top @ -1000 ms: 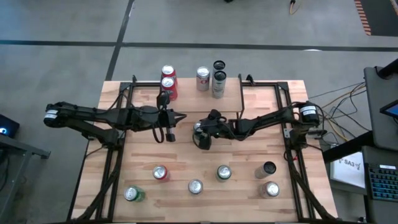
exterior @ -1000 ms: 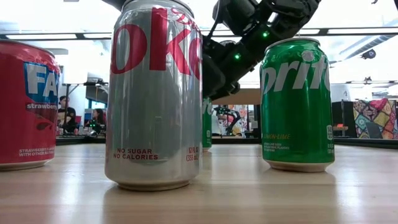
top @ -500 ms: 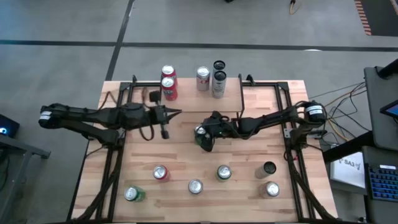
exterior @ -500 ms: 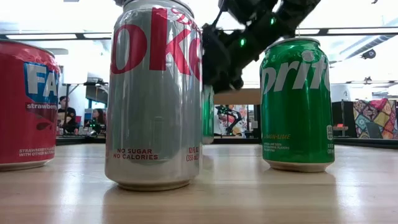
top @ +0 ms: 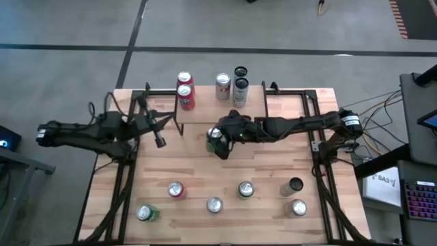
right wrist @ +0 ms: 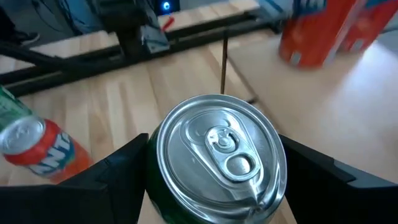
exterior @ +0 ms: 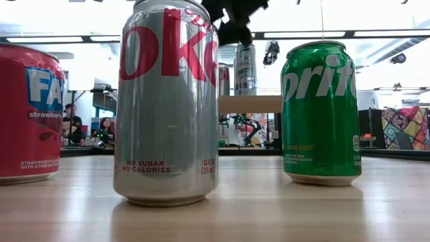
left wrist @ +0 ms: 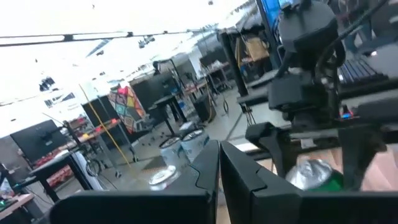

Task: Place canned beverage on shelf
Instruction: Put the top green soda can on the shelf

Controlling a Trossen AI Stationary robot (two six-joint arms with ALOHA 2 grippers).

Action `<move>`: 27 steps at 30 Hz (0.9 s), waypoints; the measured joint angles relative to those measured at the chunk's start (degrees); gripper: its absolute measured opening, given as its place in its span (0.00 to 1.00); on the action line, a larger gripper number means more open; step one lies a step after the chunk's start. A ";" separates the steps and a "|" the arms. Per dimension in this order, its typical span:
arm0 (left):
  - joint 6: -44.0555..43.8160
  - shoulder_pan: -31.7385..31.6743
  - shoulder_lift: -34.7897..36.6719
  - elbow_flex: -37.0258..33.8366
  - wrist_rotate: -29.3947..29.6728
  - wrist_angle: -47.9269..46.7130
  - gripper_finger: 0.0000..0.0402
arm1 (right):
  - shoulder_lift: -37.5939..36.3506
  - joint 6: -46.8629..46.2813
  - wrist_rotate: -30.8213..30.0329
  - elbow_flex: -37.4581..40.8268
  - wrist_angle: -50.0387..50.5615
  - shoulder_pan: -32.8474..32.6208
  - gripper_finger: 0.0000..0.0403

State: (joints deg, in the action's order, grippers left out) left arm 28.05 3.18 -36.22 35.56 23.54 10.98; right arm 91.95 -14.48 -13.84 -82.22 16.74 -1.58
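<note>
R gripper (top: 217,140) is clamped on a green can (top: 215,139), one dark finger (right wrist: 115,171) on each side of it w/ the silver lid facing the wrist cam; the can hangs off the table, just at the front edge of the shelf (top: 205,116), at about the shelf board's height or a bit above it. R arm reaches in from the table's right side toward the middle. L gripper (top: 158,128) has its fingers (left wrist: 214,171) pressed together, nothing between them, and sits over the left part of the table, just left of the shelf's left leg; L arm stretches out past the left table edge. Shelf is a light-wood board on thin black legs at the back centre of the table (top: 273,171). On it, at the back, stand two red cans (top: 184,92) to the left, a silver can (top: 222,86) in the middle and a dark can w/ a grey one (top: 240,85) just right of that. On the tabletop near the front: red-and-silver can (top: 176,190), green can (top: 146,213) at the front left, silver can (top: 214,204), another green can (top: 246,189), dark can (top: 295,184) and silver can (top: 298,207) to the right. Low cam sits right in front of three of these: a red strawberry soda can (exterior: 27,114), a tall silver diet cola can (exterior: 168,101) and a green lemon-lime can (exterior: 320,111); between the last two the shelf board (exterior: 248,104) shows farther back w/ cans on it, and the dark gripper above at the frame's top edge
</note>
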 joint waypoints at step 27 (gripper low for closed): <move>-0.17 -0.01 3.93 -1.12 -0.08 0.04 0.00 | 7.72 2.71 -13.06 -18.03 8.30 6.25 0.71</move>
State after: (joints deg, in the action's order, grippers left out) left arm 27.88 3.16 -32.29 34.44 23.46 11.02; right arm 99.68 -11.77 -26.90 -100.24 25.04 4.66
